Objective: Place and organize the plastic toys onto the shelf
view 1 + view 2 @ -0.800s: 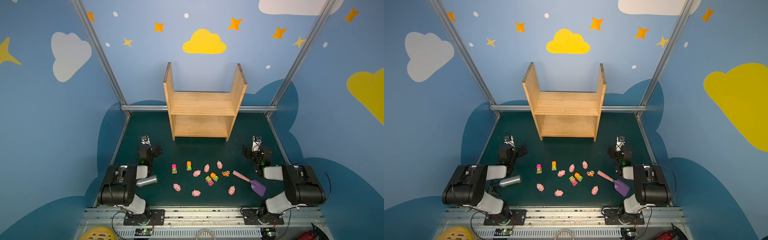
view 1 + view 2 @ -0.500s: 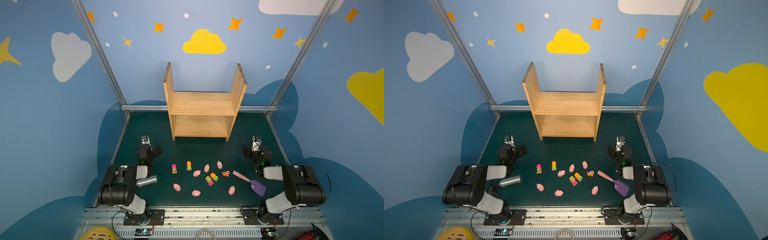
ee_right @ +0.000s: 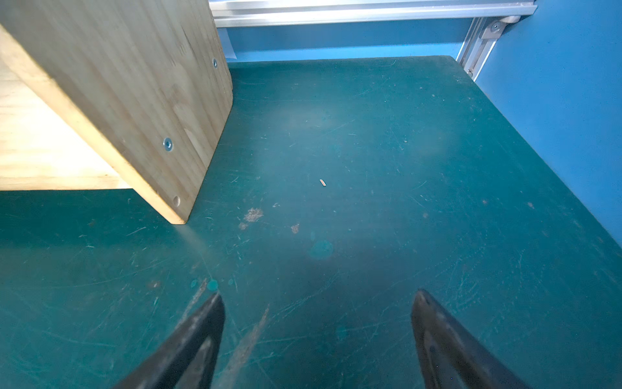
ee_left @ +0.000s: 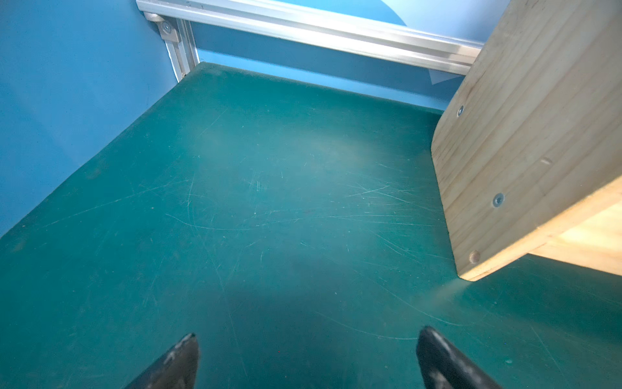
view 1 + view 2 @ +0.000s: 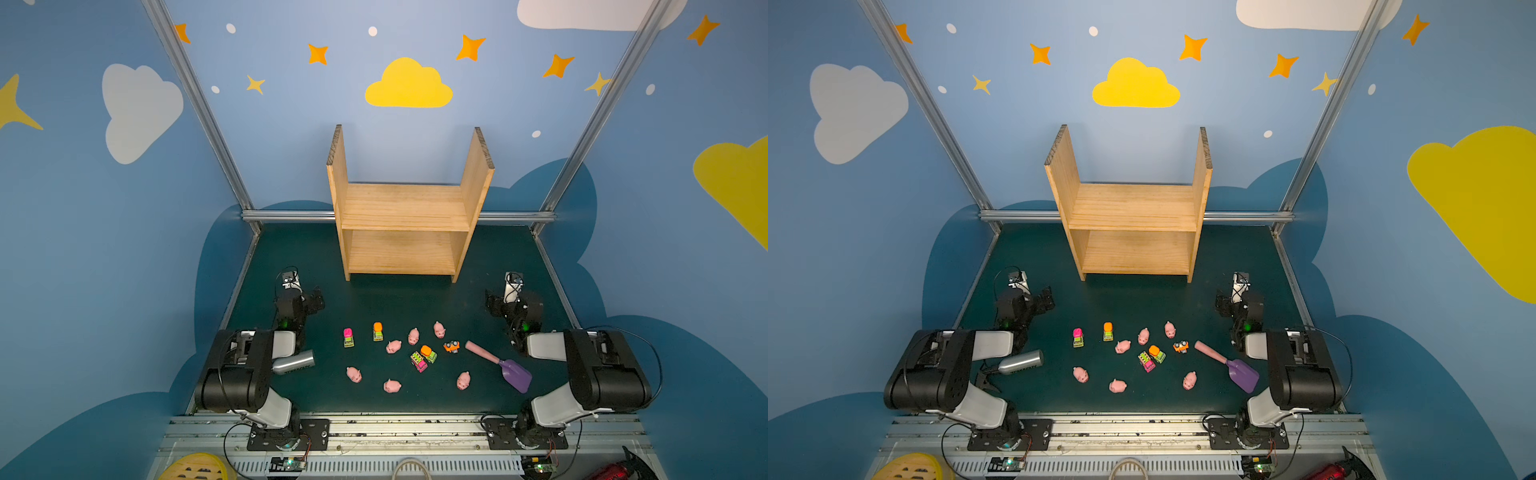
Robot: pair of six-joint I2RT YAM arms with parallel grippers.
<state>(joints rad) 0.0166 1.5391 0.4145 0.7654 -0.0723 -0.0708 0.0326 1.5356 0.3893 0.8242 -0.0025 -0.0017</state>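
Green worktop (image 5: 395, 299): plastic toys (image 5: 393, 345) lie scattered mid-front, shelf (image 5: 405, 203) bare behind. Left hand (image 4: 308, 333) and right hand (image 3: 318, 294) both spread wide, empty. Toys look light, hard, slick; you'd pinch each low across its flanks.

We list: left arm (image 5: 232, 374), folded back over its base; left claw (image 4: 306, 340), fingers spread wide, nothing held. Right arm (image 5: 602, 370), folded likewise; right claw (image 3: 318, 299), fingers spread wide, nothing held.
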